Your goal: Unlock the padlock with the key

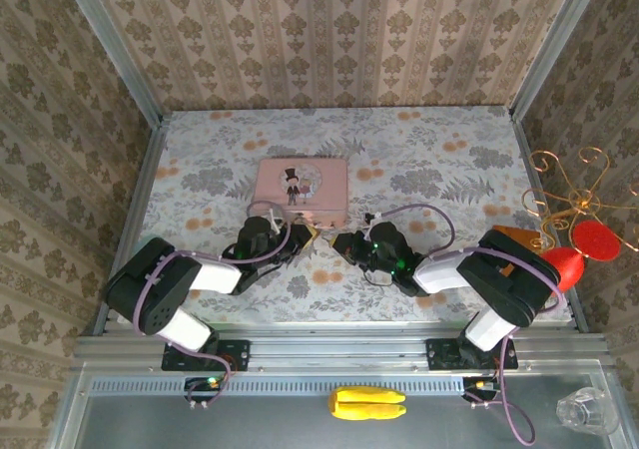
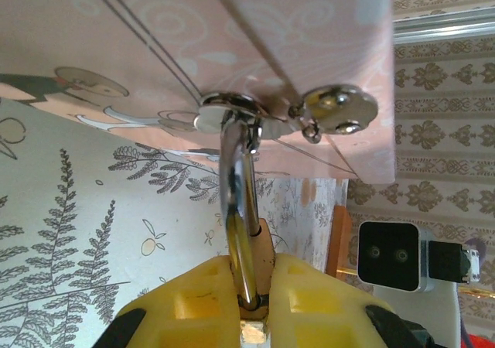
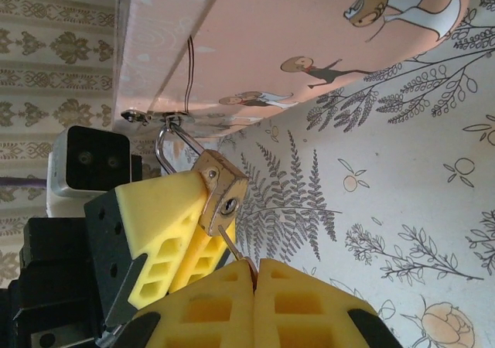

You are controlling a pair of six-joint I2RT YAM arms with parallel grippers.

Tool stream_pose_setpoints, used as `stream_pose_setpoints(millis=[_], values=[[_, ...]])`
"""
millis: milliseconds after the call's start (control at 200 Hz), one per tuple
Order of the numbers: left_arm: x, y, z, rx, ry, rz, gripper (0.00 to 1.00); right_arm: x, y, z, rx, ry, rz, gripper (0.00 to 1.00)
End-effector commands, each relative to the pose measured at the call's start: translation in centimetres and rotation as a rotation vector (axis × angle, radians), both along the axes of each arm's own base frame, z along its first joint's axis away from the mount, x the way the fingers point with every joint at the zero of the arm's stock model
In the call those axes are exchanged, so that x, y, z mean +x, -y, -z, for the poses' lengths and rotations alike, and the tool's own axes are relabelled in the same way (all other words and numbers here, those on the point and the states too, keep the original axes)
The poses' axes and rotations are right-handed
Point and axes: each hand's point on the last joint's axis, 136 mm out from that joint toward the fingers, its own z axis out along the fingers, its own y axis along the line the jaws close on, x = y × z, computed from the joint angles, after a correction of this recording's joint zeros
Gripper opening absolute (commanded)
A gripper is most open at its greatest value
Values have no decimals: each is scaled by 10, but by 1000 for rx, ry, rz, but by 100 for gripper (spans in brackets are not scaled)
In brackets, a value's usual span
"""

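– Wallpapered walls (image 1: 329, 30) box in that flowery bench (image 1: 439, 140) on three sides, so where's the padlock (image 3: 220, 192)?

– Hanging off the hasp (image 2: 220, 114) on the pink tin's (image 1: 302, 190) near edge. Left hand (image 2: 251, 286) is pinched on its brass body. Right hand (image 3: 254, 278) is pressed together on the key (image 3: 234, 247), tip just beside the keyhole (image 3: 228, 206); can't tell if it's in.

– Tricky?

– I'd guess so. Lock's light, hard, slippery, and the key's a sliver that could twist in the grip. Hold the body, not the shackle (image 2: 236, 201). Both hands crowd together by the tin, so little room there, plenty of open bench either side.
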Motion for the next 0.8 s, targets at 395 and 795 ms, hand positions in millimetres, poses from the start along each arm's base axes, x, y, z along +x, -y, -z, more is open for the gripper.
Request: stream_pose_setpoints(millis=[395, 795], values=[[10, 9, -35, -130, 104, -8, 0, -2, -6, 5, 48, -4, -76, 0], [8, 12, -25, -120, 91, 2, 0, 1, -4, 10, 65, -24, -84, 0]])
